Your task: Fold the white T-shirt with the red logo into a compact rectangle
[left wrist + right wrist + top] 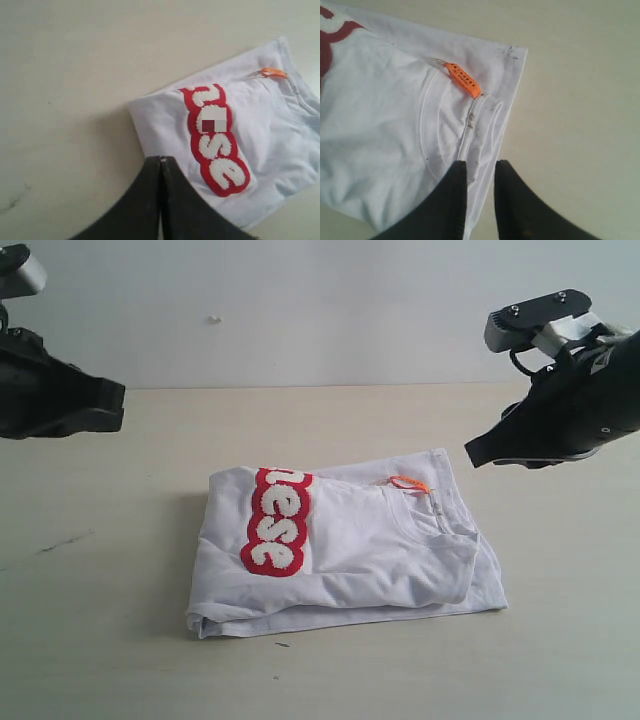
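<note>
Table: pale beige top (90,640); the shirt lies near its middle.
White T-shirt (370,550): folded into a rough rectangle, with lower layers showing along the front and right edges.
Left gripper (161,159): black fingers pressed together, empty. The exterior view shows it raised at the left, clear of the cloth.
Right gripper (480,165): fingers a narrow gap apart with nothing between them, hanging over the collar end.
Red logo (275,530): a fuzzy red patch with white letters, wrapping over the far fold.
Collar (470,125): ribbed crew neck on the top layer.
Neck tag (463,80): small and orange.
Hem corner: only the right wrist view shows the dark specks here.
</note>
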You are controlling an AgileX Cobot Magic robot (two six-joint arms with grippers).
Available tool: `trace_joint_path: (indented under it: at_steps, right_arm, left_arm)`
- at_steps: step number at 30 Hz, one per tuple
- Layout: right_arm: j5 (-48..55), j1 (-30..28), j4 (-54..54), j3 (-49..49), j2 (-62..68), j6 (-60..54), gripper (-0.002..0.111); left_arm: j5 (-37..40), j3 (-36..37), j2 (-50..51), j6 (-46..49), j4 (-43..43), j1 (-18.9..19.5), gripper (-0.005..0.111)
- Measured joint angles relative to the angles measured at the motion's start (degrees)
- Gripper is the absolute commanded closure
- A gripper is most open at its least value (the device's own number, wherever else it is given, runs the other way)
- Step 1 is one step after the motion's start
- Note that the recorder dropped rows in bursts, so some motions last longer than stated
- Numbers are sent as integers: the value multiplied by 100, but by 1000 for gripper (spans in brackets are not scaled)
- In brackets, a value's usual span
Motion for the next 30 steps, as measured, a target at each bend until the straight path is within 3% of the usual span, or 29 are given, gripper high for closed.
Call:
trace_joint_path:
  at_steps: [16, 30]
  right_arm:
    - [-558, 0, 23, 996, -1093, 215, 86]
    - [-489, 0, 22, 1528, -2472, 261, 86]
  left_arm:
    - [-1526, 1854, -696, 0, -143, 0, 107]
    - [-1744, 2053, -2435, 0, -260, 0, 107]
